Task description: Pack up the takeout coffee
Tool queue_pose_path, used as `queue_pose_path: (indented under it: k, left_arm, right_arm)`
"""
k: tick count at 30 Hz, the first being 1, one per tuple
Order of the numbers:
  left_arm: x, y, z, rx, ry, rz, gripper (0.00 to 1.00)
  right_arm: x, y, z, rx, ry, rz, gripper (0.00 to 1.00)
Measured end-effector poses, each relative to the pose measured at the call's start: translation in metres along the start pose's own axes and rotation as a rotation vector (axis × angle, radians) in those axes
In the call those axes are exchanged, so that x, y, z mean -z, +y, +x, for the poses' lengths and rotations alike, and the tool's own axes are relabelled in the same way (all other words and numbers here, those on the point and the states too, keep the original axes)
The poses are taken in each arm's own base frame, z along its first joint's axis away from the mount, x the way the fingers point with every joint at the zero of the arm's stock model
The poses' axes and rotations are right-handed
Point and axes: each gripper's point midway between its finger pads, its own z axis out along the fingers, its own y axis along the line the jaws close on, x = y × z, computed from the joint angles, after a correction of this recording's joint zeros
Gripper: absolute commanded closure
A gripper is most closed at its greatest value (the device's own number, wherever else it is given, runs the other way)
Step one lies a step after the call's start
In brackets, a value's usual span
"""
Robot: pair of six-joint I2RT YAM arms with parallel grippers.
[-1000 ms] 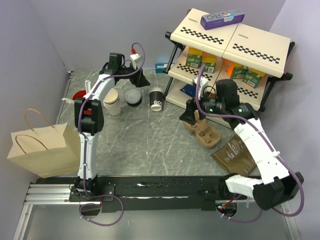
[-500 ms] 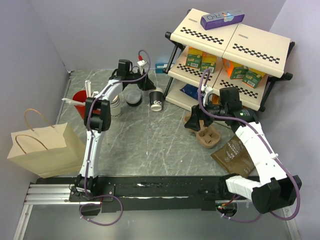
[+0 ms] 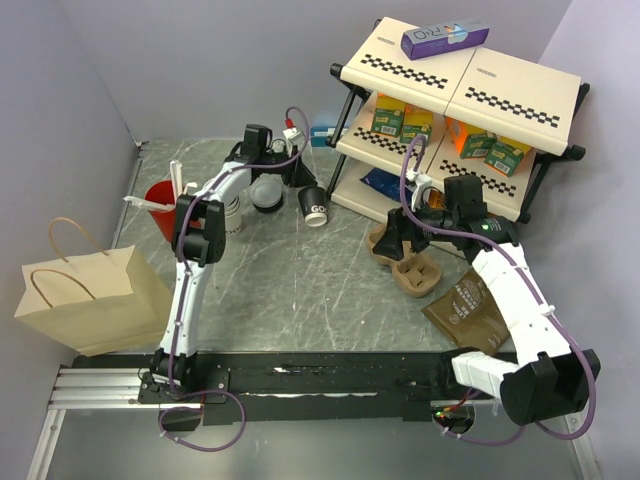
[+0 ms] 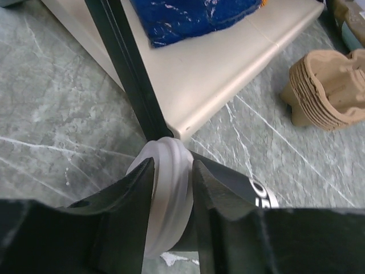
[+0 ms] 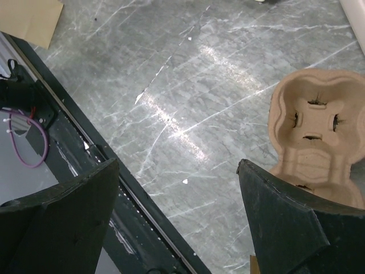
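Note:
The takeout coffee [image 3: 313, 204], a dark cup with a white lid, leans tilted on the table beside the shelf's front leg. My left gripper [image 3: 299, 178] reaches it from the back left. In the left wrist view the two fingers of the left gripper [image 4: 171, 164] press on either side of the white lid [image 4: 169, 197], with the dark cup body [image 4: 239, 188] running off to the right. My right gripper [image 3: 398, 232] hangs open over the table next to the stack of pulp cup carriers [image 3: 410, 268]. Nothing lies between the wide-spread fingers of that gripper [image 5: 178, 164].
A paper bag [image 3: 85, 295] stands at the left edge. A red cup [image 3: 160, 200], stacked cream cups [image 3: 228, 210] and a pile of lids [image 3: 267, 193] sit behind the left arm. The shelf [image 3: 455, 80] fills the back right; its black leg [image 4: 125, 63] is close to the cup. A brown pouch [image 3: 468, 310] lies under the right arm.
My left gripper moved right to the coffee cup and closed its fingers onto the lid; the cup now leans. The right gripper lowered slightly beside the carriers and stayed open.

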Motion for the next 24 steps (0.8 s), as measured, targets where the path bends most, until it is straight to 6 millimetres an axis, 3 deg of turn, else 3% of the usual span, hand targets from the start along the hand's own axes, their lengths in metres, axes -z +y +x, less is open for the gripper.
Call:
queue_pose_path:
  k: [5,9,24]
  left_arm:
    - [0.003,-0.003,0.003,-0.026,0.015,0.013,0.69]
    - [0.006,-0.008,0.006,-0.034,0.034,0.016,0.8]
    - [0.021,-0.029,0.01,-0.089,0.122,-0.033,0.95]
  right_arm:
    - [-0.004,-0.005,0.002,-0.016,0.013,0.001,0.09]
    - [-0.005,-0.006,0.002,-0.02,0.014,0.001,0.09]
    - [-0.006,-0.01,-0.003,-0.03,-0.002,0.007,0.08]
